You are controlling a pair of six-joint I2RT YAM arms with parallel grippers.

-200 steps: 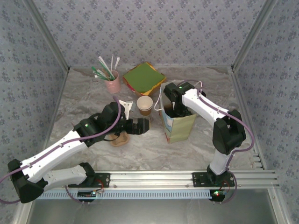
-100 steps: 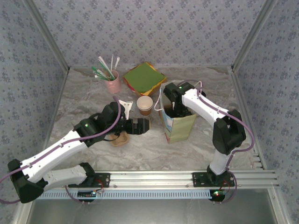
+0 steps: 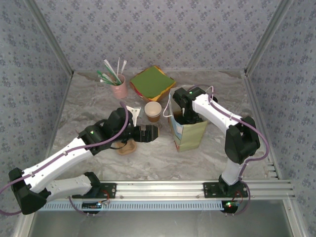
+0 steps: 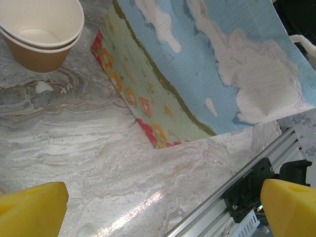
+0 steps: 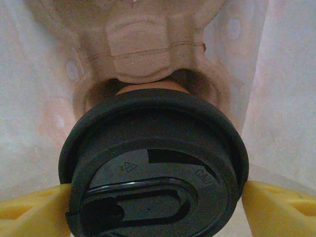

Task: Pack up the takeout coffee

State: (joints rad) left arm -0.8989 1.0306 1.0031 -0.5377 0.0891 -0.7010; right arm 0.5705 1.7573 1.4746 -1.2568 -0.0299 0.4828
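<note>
Inside the flower-printed paper bag, the right gripper is pinching the light, crushable brown paper takeout coffee at its stiff round black plastic lid rim, probably its firmest hold.

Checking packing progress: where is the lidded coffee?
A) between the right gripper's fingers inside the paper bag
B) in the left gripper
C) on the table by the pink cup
A: the right wrist view shows the takeout coffee clamped in the right gripper, paper bag walls around it, cardboard carrier beyond.
</note>
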